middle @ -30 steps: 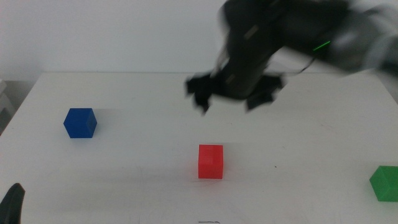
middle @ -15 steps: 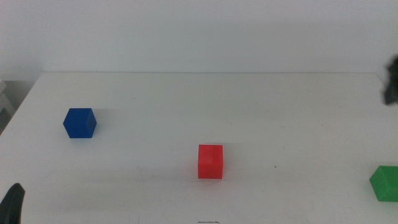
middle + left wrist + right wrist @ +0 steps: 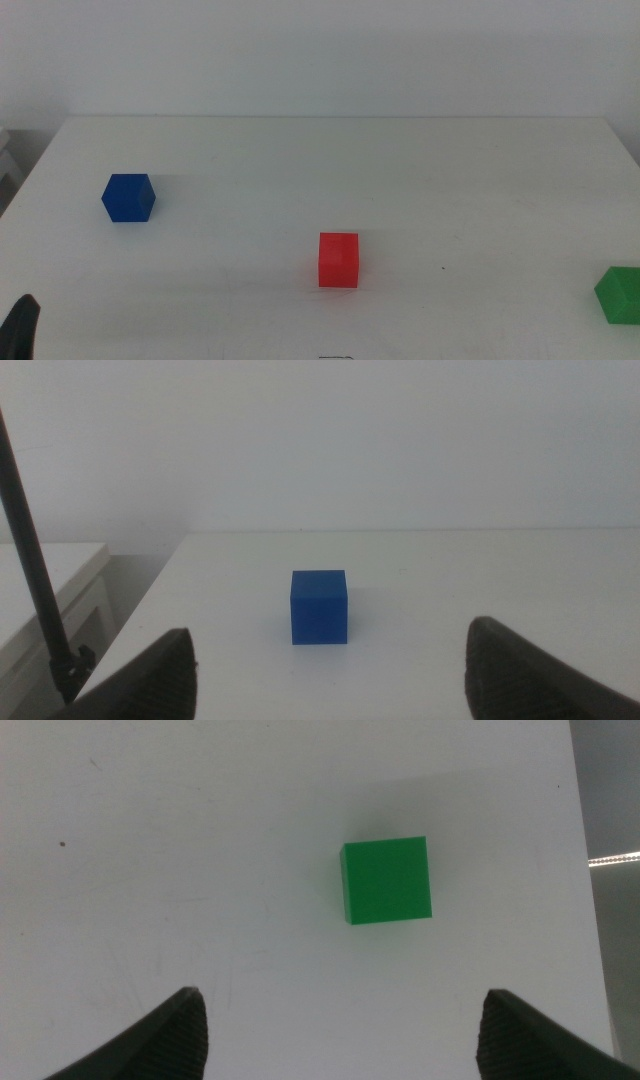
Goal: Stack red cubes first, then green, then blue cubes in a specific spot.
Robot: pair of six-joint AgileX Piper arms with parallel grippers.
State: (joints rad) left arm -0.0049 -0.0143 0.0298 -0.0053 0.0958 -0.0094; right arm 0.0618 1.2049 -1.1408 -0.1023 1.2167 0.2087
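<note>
red cube (image 3: 339,260): 1 | green cube (image 3: 621,294): 1 | blue cube (image 3: 128,197): 1 | cubes in all: 3 | white table (image 3: 400,170): 1

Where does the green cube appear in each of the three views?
Middle view: green cube at the right edge, low down.
Left wrist view: not in it.
Right wrist view: green cube beyond the open right gripper, right of centre.
Shared landmark: the white table, whose edge runs beside the cube.

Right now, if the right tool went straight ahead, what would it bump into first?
Probably the green cube. The right tool is open, pointing down at the white table, with the cube roughly ahead between its jaws, though depth is unclear.
</note>
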